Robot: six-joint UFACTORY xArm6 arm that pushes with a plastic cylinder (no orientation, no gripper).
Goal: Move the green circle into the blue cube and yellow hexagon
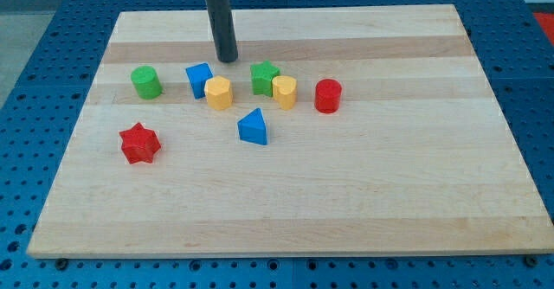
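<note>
**A:** So, where's the green circle (146,82)?

**B:** Alone at view's left of blue cube (199,79) and yellow hexagon (219,92), apart from both.

**A:** And my tip (228,60)?

**B:** Just above the cube, wrong side for pushing. No fingers, bare rod, holding nothing.

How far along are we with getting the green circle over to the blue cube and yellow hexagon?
Nothing looks done yet. The green circle sits apart from the blue cube and yellow hexagon, which touch each other, with bare board between it and the cube. My tip is toward the view's top from the cube, not behind the circle. Left: get to the circle's left side and push it right into the pair.
</note>
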